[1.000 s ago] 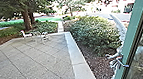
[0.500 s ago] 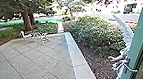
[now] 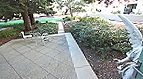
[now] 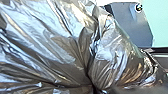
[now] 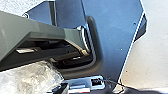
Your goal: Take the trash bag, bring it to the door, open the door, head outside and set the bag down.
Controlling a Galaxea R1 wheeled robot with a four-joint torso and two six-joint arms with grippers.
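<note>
Shiny trash bag (image 4: 57,50) — creased, pinched narrow.

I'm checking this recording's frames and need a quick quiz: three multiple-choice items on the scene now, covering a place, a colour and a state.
1. Where in the head view is the winged figure?
A) Upper left, among the tree branches
B) At the right side
C) Centre of the paved area

2. What colour is the leftmost chair?
A) White
B) Black
C) Yellow

3. How does the trash bag look in the left wrist view?
A) Flat and neatly folded
B) Smooth, without creases
C) Creased, its folds gathered together

Key:
1 B: its raised wing and body stand near the picture's right edge.
2 A: its back and seat show pale against the greenery.
3 C: shiny folds run in to a pinched spot.
</note>
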